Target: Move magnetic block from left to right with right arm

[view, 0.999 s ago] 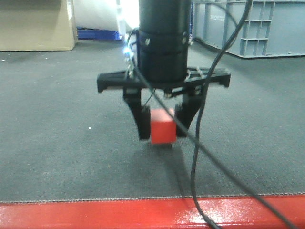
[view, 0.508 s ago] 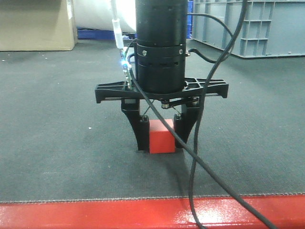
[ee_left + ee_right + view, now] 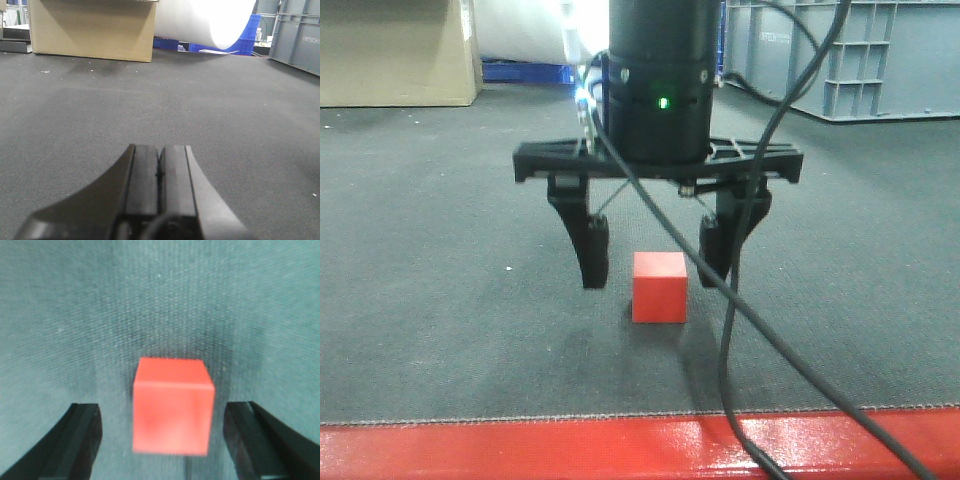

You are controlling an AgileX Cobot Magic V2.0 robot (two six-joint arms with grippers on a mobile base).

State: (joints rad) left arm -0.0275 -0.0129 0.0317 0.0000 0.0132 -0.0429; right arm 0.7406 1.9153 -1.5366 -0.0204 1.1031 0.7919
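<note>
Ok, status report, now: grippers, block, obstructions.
Right gripper open, fingers clear of magnetic block. Block resting on grey mat, untouched. Left gripper shut, empty. Loose cable hangs across front view.

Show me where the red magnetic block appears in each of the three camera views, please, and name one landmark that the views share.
Exterior front view: the magnetic block sits on the grey mat, centre, below the right gripper, whose open jaws stand clear of it on both sides.
Left wrist view: not in it; only the left gripper, shut, over the mat.
Right wrist view: centre, lower half, between the two dark fingers.
Shared landmark: the grey mat.
</note>
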